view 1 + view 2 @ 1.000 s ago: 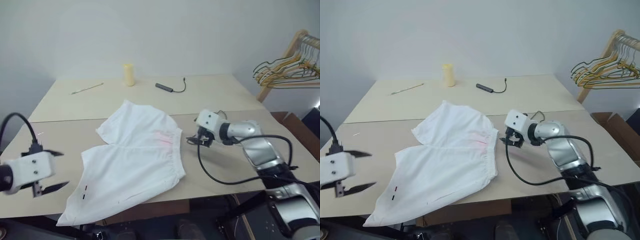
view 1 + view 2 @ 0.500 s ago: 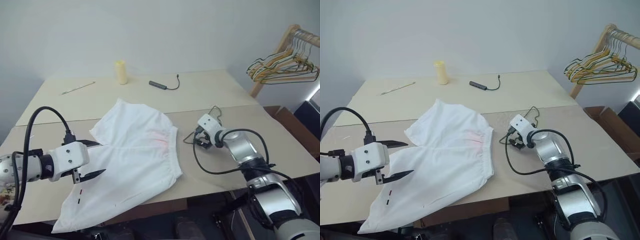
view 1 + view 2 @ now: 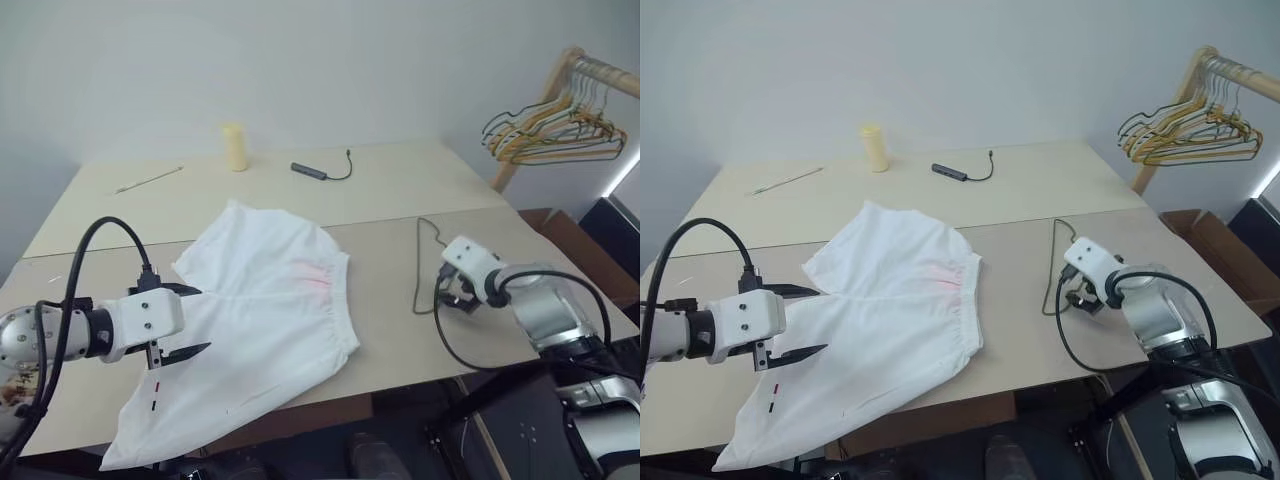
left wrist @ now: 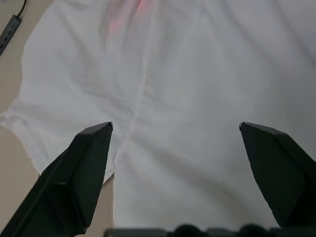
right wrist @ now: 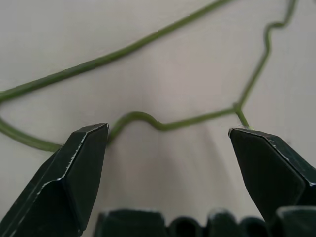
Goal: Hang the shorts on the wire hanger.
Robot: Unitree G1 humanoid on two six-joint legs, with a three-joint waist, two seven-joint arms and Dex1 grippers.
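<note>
The white shorts (image 3: 265, 305) lie flat on the table, with the gathered waistband and a faint pink mark toward the right. My left gripper (image 3: 190, 320) hovers open over the near left leg of the shorts (image 4: 163, 74), nothing between its fingers. The thin olive-green wire hanger (image 3: 418, 262) lies on the table to the right of the shorts. My right gripper (image 3: 452, 298) is open just above it. In the right wrist view the hanger's wavy shoulder (image 5: 98, 60) runs between the spread fingers of the right gripper (image 5: 168, 129).
A yellow cylinder (image 3: 233, 146), a black dongle with cable (image 3: 310, 172) and a thin stick (image 3: 148, 180) lie at the back of the table. A wooden rack with bunched hangers (image 3: 545, 130) stands at the far right, above a cardboard box (image 3: 565, 235).
The view has turned to the right. My left gripper came in from the table's left edge over the shorts' leg. My right gripper moved right, away from the waistband, over the hanger.
</note>
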